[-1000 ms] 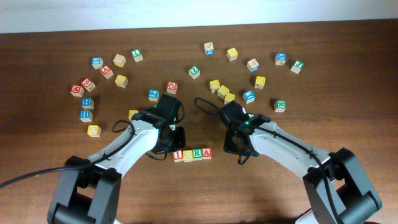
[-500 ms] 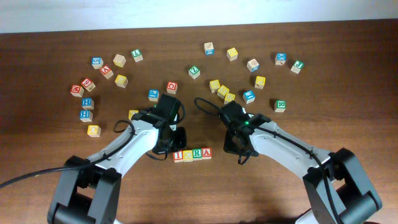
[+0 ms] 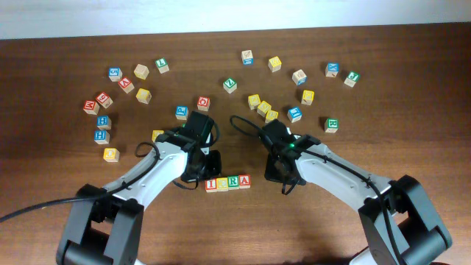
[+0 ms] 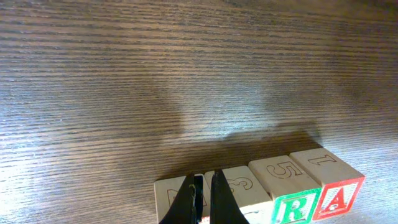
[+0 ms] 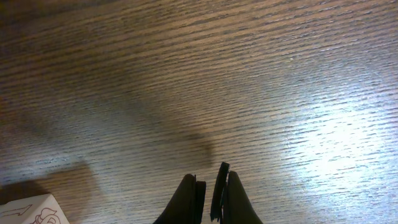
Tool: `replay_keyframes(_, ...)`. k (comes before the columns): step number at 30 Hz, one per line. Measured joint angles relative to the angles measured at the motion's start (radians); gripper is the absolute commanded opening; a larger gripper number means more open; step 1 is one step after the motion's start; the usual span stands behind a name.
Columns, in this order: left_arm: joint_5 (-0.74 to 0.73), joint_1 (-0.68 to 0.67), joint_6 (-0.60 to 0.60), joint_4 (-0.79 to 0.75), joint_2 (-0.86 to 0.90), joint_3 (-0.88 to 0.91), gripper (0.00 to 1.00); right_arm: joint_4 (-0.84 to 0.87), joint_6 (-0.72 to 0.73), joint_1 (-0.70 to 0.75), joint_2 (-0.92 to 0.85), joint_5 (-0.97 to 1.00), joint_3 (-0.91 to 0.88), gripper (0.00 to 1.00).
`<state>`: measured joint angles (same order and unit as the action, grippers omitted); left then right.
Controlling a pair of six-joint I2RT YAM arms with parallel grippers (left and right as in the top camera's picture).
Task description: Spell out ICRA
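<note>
A row of four wooden letter blocks point(image 3: 227, 182) lies on the brown table, reading I, C, R, A in the overhead view. In the left wrist view the green R block point(image 4: 292, 199) and the red A block point(image 4: 336, 190) show their letters. My left gripper point(image 3: 212, 174) is at the left end of the row. Its fingers point(image 4: 202, 190) are shut, hold nothing, and sit over the seam between the first block point(image 4: 171, 196) and the second block point(image 4: 245, 183). My right gripper point(image 3: 278, 177) is to the right of the row, apart from it. Its fingers point(image 5: 208, 186) are shut and empty over bare wood.
Several loose letter blocks are scattered across the back of the table: a group at the left point(image 3: 103, 121), a group at the middle right point(image 3: 263, 109) and more at the far right point(image 3: 331, 124). A block corner point(image 5: 31, 211) shows at the lower left of the right wrist view.
</note>
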<state>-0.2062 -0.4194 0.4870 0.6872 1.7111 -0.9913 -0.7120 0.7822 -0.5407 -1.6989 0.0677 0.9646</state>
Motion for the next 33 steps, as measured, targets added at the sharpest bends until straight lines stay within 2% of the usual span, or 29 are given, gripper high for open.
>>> replay_keyframes(4, 0.016, 0.003, 0.0, 0.013, 0.0, -0.011, 0.0, -0.004, 0.0, 0.0, 0.0, 0.0, 0.0, 0.04)
replay_keyframes(6, 0.026, 0.04, 0.0, 0.063, 0.001, -0.05, 0.0, -0.007, 0.001, 0.0, 0.0, 0.0, 0.0, 0.04)
replay_keyframes(10, 0.039, 0.196, -0.023, 0.171, 0.002, -0.091, 0.0, 0.001, 0.001, 0.0, 0.0, -0.008, 0.0, 0.04)
replay_keyframes(14, 0.042, 0.243, -0.047, 0.279, 0.002, -0.093, 0.0, 0.029, 0.001, 0.0, 0.0, -0.043, 0.0, 0.04)
replay_keyframes(21, 0.013, 0.168, -0.044, 0.148, 0.002, 0.04, 0.0, 0.074, 0.001, -0.038, 0.0, -0.08, 0.0, 0.04)
replay_keyframes(29, -0.031, 0.081, -0.037, 0.086, 0.002, 0.052, 0.0, 0.114, 0.0, -0.066, 0.0, -0.179, 0.0, 0.04)
replay_keyframes(33, -0.04, 0.081, -0.037, 0.071, 0.002, 0.052, 0.0, 0.134, 0.001, -0.095, 0.0, -0.192, 0.0, 0.04)
